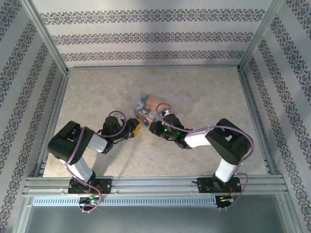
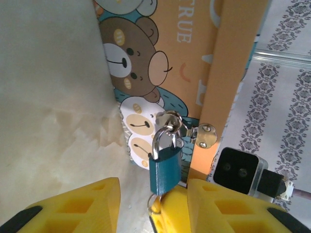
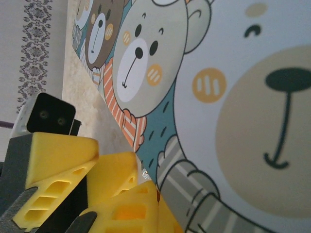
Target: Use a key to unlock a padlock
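Fingers (image 2: pixel 73 208) of the left gripper (image 1: pixel 136 130) are standing apart, flanking the lower end of the padlock (image 2: pixel 165 170). The padlock is hanging by its shackle from the metal clasp (image 2: pixel 205 135) on the near edge of the bear-print box (image 1: pixel 148 108). Just to the right, the right gripper (image 1: pixel 156 127) is pressing its jaws together at the lock's base. Whether they are pinching the key I cannot tell.

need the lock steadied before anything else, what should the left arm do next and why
Probably close the left gripper on the padlock. It hangs by its shackle from the hasp on the box, seemingly free to swing. Its blue body sits between the open jaws, not yet clamped. Gripped there, it would likely hold steady for unlocking.
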Controlling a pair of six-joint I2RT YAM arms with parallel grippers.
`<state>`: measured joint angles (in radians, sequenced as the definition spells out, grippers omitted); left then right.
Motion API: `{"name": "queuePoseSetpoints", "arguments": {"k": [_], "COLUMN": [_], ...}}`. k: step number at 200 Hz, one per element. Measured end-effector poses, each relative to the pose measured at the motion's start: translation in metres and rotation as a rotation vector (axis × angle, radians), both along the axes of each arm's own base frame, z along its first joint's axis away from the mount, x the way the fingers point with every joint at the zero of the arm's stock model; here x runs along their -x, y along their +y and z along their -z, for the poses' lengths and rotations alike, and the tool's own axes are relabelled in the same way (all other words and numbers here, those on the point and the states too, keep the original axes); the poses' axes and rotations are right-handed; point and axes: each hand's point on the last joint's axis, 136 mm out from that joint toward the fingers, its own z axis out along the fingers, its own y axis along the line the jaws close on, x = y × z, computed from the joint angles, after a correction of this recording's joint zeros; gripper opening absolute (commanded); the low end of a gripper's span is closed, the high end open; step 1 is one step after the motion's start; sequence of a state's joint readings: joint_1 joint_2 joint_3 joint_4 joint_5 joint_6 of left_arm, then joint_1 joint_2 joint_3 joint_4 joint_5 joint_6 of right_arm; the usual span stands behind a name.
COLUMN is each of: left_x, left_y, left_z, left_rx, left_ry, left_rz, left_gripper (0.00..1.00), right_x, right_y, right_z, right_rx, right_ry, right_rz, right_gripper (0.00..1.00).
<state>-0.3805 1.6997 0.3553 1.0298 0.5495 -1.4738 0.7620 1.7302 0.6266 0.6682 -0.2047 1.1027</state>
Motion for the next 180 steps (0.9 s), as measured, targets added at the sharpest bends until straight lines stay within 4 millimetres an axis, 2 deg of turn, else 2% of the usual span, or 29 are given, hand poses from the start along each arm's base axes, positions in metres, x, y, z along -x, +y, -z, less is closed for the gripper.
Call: {"name": "queuePoseSetpoints", "arguments": {"k": [49,95,180], "left_x": [-0.006,-0.007,-0.016], "left_y": [-0.017,-0.021,-0.026], "left_z": [0.003,0.009,0.004], "left_rx": [0.056,0.078,0.103], "left_ry": [-0.010,-0.004,-0.032], "left_rz": [0.013,0.008,-0.006], "left_gripper": [0.37,0.33,0.26], "right_x": [0.000,0.000,0.000], "right_y": [0.000,0.000,0.000], "right_z": [-0.001,-0.001,-0.003], "right_rx": [-0.002,-0.004,-0.017], "right_ry": [0.000,0.003,0.015], "right_rz": [0.001,0.003,0.015], "right_gripper": [0.00,0.00,0.00]}}
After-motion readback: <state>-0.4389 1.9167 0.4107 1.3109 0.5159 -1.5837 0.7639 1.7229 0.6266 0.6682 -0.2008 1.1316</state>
